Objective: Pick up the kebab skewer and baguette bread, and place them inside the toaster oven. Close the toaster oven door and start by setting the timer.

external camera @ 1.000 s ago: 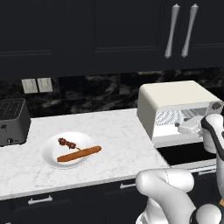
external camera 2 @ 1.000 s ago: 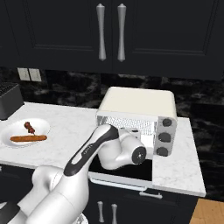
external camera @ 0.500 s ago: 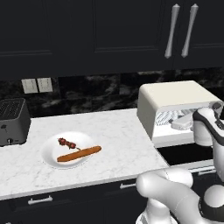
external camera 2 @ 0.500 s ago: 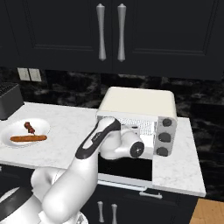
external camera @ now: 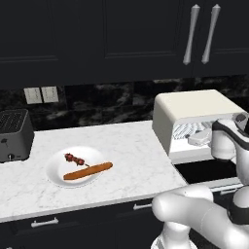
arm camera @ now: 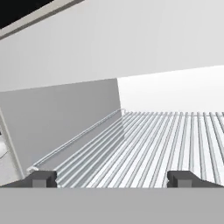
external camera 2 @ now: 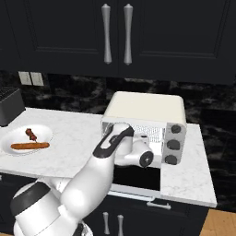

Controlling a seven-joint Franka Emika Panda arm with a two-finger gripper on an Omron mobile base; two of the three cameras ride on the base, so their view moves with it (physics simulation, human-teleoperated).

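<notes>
The toaster oven (external camera: 194, 109) stands at the counter's right end, and its door (external camera: 209, 170) lies folded down. My gripper (external camera: 197, 138) is at the oven's mouth, just above the wire rack (arm camera: 166, 140). In the hand view its two fingertips (arm camera: 41, 178) stand wide apart, open, with nothing between them. On a white plate (external camera: 53, 170) to the left lie the kebab skewer (external camera: 74, 158) and the baguette bread (external camera: 87, 171), side by side. From the right base view I see the oven (external camera 2: 145, 108), the lowered door (external camera 2: 138, 177), the skewer (external camera 2: 31, 134) and the baguette (external camera 2: 30, 145).
A black slot toaster (external camera: 14, 135) sits at the counter's far left. The oven's round knobs (external camera 2: 174, 144) are on its right front. Dark cabinets with pale handles (external camera: 192, 34) hang above. The white marble counter (external camera: 131, 151) lies between plate and oven.
My hand has moved a little further into the oven's mouth, and the wrist has risen. The jaws have stayed open. The plate and the food have not moved.
</notes>
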